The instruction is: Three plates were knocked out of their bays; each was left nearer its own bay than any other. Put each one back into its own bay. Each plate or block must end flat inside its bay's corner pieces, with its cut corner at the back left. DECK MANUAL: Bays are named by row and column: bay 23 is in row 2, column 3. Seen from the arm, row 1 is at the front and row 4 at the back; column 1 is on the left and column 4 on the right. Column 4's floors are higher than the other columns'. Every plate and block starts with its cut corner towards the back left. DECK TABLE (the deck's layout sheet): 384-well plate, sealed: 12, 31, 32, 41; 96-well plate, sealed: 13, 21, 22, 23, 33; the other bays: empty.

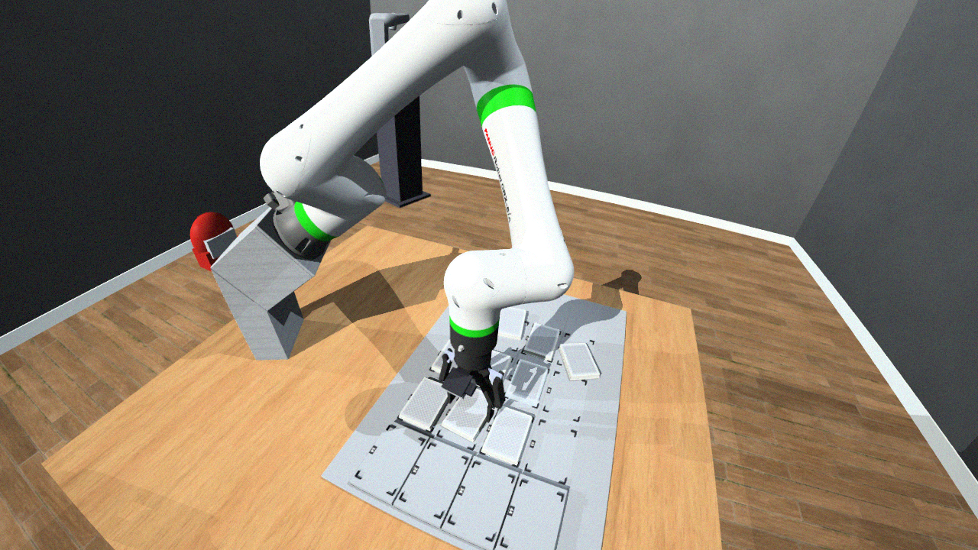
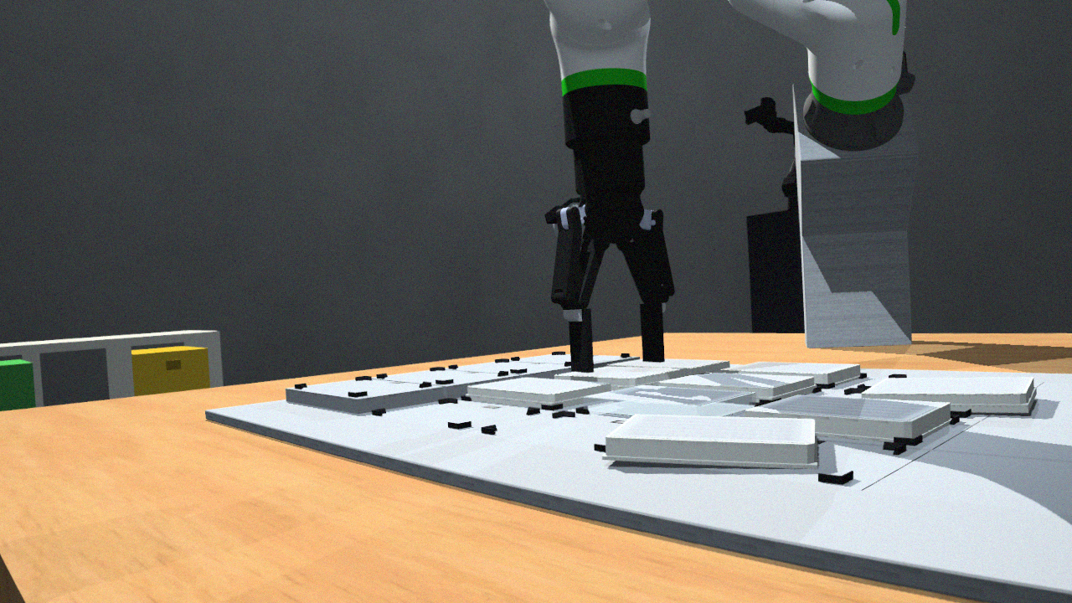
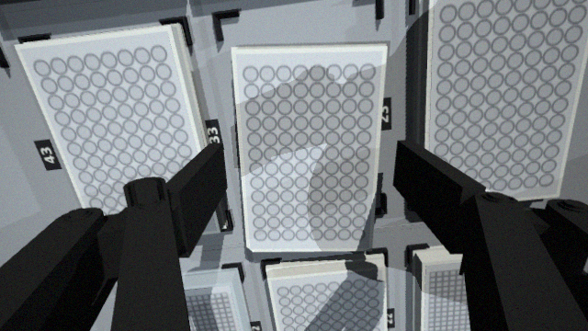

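Observation:
My gripper (image 3: pixel 310 165) (image 1: pixel 492 410) is open and hangs low over the grey deck. Its two fingers stand on either side of a sealed 96-well plate (image 3: pixel 310 147), between the labels 33 and 23. That plate's cut corner is at the lower left of the wrist view. In the exterior view the fingertips (image 2: pixel 614 352) reach down to plate height; I cannot tell whether they touch the plate (image 2: pixel 636 373). A second 96-well plate (image 3: pixel 119 115) lies skewed beside label 43. A third (image 3: pixel 501 92) lies on the other side. A plate (image 1: pixel 580 360) lies askew outside its corner pieces, and it also shows in the exterior view (image 2: pixel 712 440).
Several more sealed plates sit in bays around the gripper (image 1: pixel 471 403). A row of raised empty bays (image 1: pixel 471 492) runs along the deck's near edge. The arm's grey pedestal (image 1: pixel 263 301) stands beside the deck. A rack with green and yellow boxes (image 2: pixel 161 367) stands beyond the table.

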You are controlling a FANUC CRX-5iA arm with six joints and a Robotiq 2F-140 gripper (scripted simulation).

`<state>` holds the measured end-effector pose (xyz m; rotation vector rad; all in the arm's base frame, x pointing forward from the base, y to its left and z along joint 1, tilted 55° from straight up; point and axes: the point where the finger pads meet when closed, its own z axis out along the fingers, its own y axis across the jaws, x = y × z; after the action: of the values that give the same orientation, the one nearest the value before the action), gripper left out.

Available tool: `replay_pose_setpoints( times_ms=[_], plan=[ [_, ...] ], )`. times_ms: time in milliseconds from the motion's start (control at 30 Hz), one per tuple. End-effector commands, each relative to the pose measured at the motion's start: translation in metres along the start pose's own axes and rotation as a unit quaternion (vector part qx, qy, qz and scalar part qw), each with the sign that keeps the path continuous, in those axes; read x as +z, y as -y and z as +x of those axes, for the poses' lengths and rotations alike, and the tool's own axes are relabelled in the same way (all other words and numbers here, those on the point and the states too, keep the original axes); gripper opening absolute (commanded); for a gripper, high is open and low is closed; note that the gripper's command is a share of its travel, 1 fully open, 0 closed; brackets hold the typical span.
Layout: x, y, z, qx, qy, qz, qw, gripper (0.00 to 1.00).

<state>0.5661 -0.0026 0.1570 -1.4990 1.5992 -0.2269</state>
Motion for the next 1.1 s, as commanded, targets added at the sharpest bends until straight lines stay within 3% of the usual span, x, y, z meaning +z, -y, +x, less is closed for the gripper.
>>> replay_pose_setpoints(
  times_ms=[0, 333, 1067],
  plan=[
    [0.003, 0.001, 0.0, 0.0, 0.0, 0.001, 1.0, 0.7],
    [0.013, 0.001, 0.0, 0.0, 0.0, 0.001, 1.0, 0.7],
    [0.013, 0.001, 0.0, 0.0, 0.0, 0.001, 1.0, 0.65]
  ],
)
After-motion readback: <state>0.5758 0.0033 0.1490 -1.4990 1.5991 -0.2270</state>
